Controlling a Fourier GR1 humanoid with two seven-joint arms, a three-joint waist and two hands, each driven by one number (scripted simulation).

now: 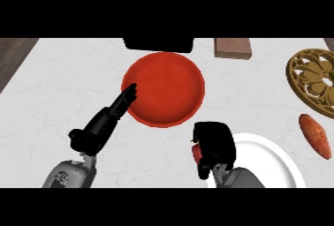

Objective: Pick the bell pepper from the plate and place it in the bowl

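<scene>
between the white plate (274,154) and the red bowl (163,88), near the bottom of the head view, the right hand (214,143) is curled round the bell pepper (195,151), of which only a small red sliver shows at the hand's left side. the hand sits over the plate's left rim, so the pepper looks to be off the plate's middle and on its way out, though the hand hides whether it is fully lifted clear. the bowl lies just beyond, up and to the left of the hand, near but not yet under it, and it holds nothing that can be seen.

the left hand (108,119) stretches out with straight fingers, held together and holding nothing, its fingertips touching or just overlapping the bowl's left rim; whether it steadies the bowl or merely rests beside it cannot be told.

by my reading the pick is done or all but done: the pepper is in the grasp. what is left is the carry across the short gap to the bowl, the lowering into it, and the release.

elsewhere on the pale surface (65,79), well apart from the work, lie an orange-red sweet potato-like thing (316,136) to the right of the plate, a brown carved round trivet (314,75) at the far right, a brown block (233,47) and a black object (160,44) behind the bowl.
</scene>
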